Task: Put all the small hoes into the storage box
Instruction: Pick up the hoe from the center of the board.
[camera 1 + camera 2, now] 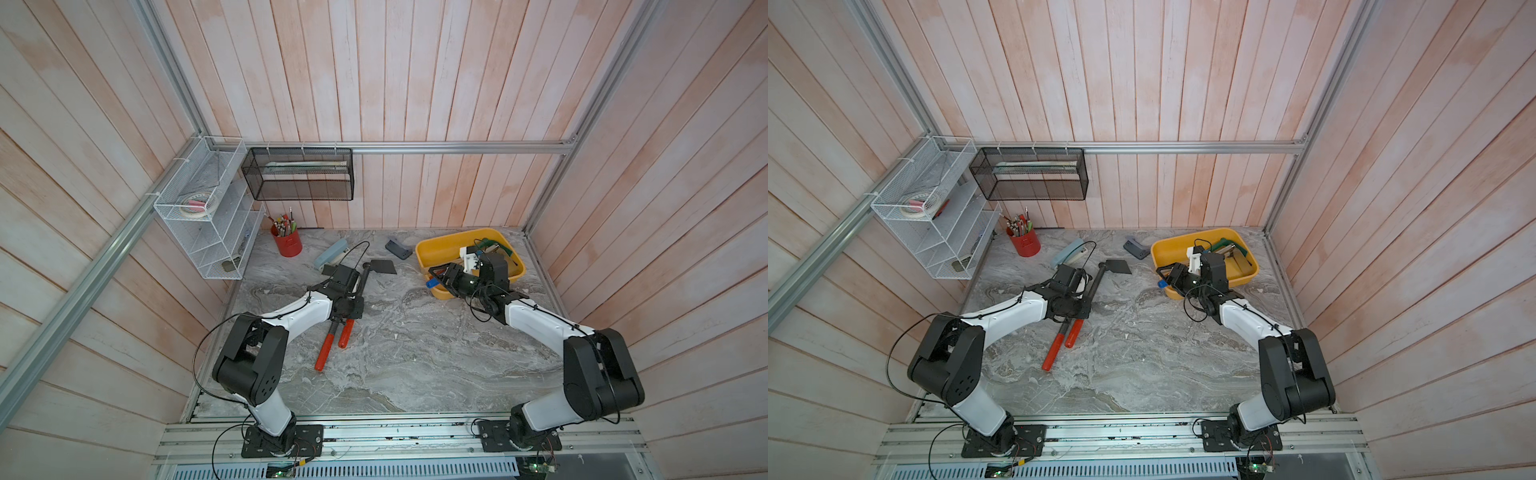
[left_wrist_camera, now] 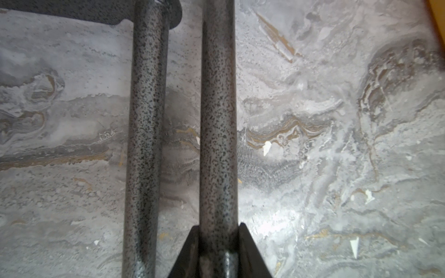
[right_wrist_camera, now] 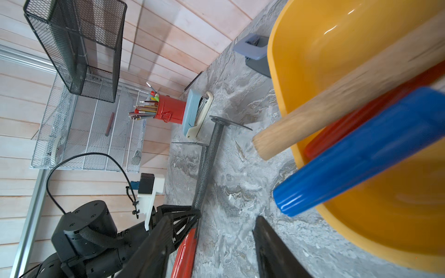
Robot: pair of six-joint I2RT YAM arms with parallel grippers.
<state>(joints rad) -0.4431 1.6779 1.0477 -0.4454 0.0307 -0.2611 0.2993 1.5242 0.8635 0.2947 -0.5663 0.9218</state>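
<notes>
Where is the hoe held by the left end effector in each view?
Both top views: hoe mid-table, blade end toward the storage box.
Left wrist: its speckled shaft fills the picture's centre.
Right wrist: near the picture's centre, lying flat.
Shared landmark: the yellow storage box.

Left of storage box [image 1: 428,250]: small hoe [image 1: 380,267]; pen cup [image 1: 287,244] farther left, behind.

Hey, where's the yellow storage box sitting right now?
In both top views the storage box sits in the table's far right corner, with the grey hole punch just left of it and the right gripper over its near left rim.
</notes>
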